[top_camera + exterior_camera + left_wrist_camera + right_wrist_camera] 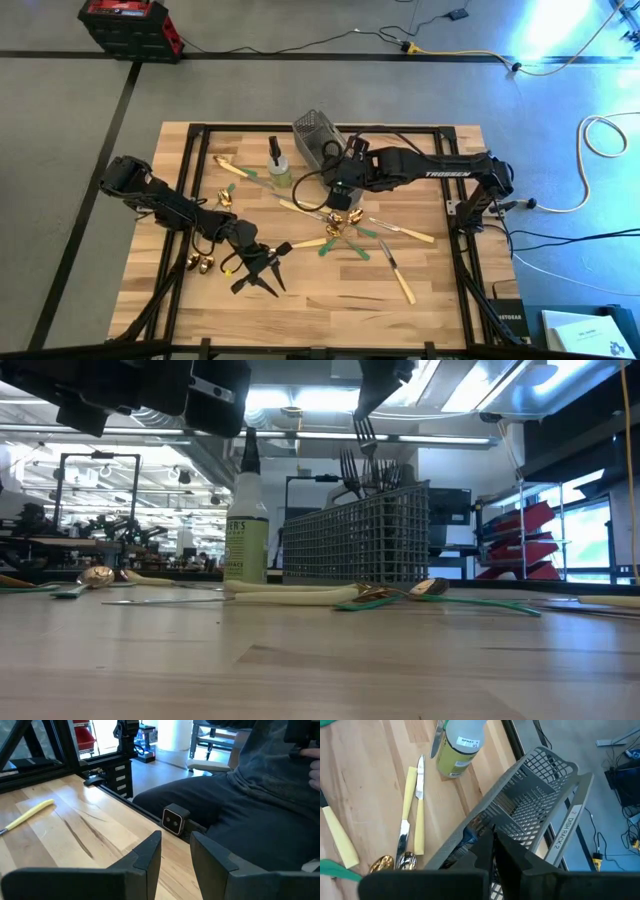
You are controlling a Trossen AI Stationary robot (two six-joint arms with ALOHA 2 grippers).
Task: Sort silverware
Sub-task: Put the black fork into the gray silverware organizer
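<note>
Silverware lies scattered mid-table: cream-handled knives (300, 207), (412, 235), green-handled pieces (340, 245) and gold spoons (205, 262), (340, 215). The grey mesh caddy (318, 133) stands at the far side with dark forks (350, 468) upright in it, tines up. My right gripper (343, 192) hangs above the table beside the caddy (535, 805), shut on a dark fork (365, 428). My left gripper (258, 285) hovers open near the table's near-left part, touching nothing; its wrist view shows one cream handle (35, 812). My right gripper (493, 836) pinches the dark fork at its tine end between both fingers, from above. The fork hangs below the fingers with its tines (365, 435) pointing up, its handle reaching down into the caddy. The fingers themselves hide the exact spot of contact.
A spray bottle of green liquid (278, 165) stands left of the caddy. A black frame runs round the table (190, 130). A person in dark clothes (250, 795) sits beyond the near edge, by the low camera (172, 820). Bare wood lies along the near edge (330, 310).
</note>
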